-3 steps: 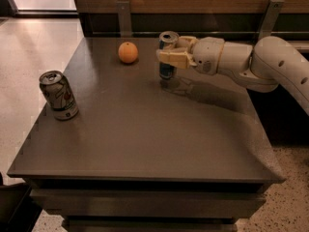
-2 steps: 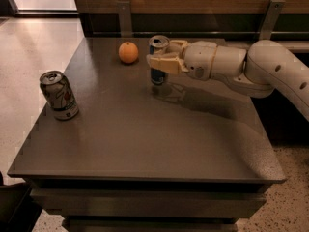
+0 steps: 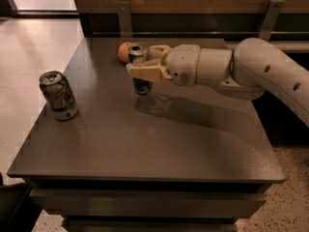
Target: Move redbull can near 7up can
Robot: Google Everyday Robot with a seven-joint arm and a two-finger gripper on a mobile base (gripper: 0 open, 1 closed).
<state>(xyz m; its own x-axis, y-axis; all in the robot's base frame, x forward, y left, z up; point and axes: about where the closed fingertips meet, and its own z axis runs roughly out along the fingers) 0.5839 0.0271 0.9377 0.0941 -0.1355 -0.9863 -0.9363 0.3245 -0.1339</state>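
Observation:
The redbull can (image 3: 140,86), slim and silver-blue with a shiny top, is held upright in my gripper (image 3: 144,65), a little above the dark table (image 3: 159,144) near its far middle. The gripper's tan fingers (image 3: 147,73) are shut around the can's upper half, and the white arm reaches in from the right. The 7up can (image 3: 58,95), shorter, whitish and slightly dented, stands upright near the table's left edge, well to the left of the held can.
An orange (image 3: 124,51) lies on the table just behind and left of the held can, partly hidden by it. A wooden wall with metal brackets (image 3: 123,14) runs behind the table. Pale floor lies to the left.
The arm has carried the redbull can leftward and slightly toward the front, now passing in front of the orange. The 7up can has not moved.

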